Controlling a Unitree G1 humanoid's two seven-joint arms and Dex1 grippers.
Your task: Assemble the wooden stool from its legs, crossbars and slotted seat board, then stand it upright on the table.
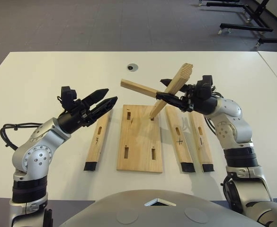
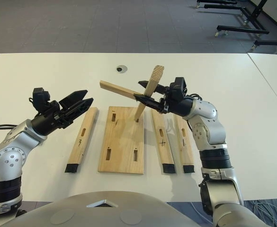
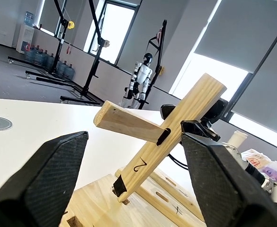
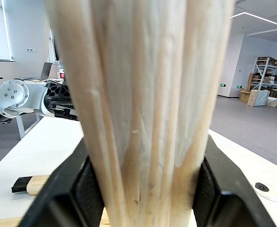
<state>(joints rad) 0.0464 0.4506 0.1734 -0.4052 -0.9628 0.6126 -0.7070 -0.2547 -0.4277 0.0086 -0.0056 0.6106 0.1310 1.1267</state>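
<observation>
- The right gripper (image 1: 164, 90) is shut tight around a leg (image 1: 182, 74) and holds it up over the desk (image 1: 58, 71).
- The leg leans over. Its dark bottom end touches the seat board (image 1: 139, 147) at the far slot on the robot's right side. I cannot tell how deep it sits in there.
- A crossbar (image 1: 136, 88) pokes through the hole in the leg and sticks out toward the left arm.
- The left gripper (image 1: 108, 96) is open and holds nothing. It hangs in the air close to the free end of the crossbar, but it is not touching it.
- Three other legs (image 1: 98, 139) lie flat on the desk, one on the left of the seat board and two on the right.
- I think the leg could jam, because it goes in slanted and not straight up.
- I think the seat board could slide or lift, because nothing is pressing it down.
- I think the crossbar could slip out of its hole if the leg gets shaken or tipped more.
- If the left gripper bumps the crossbar instead of grabbing it, the leg may pop out of the slot.
</observation>
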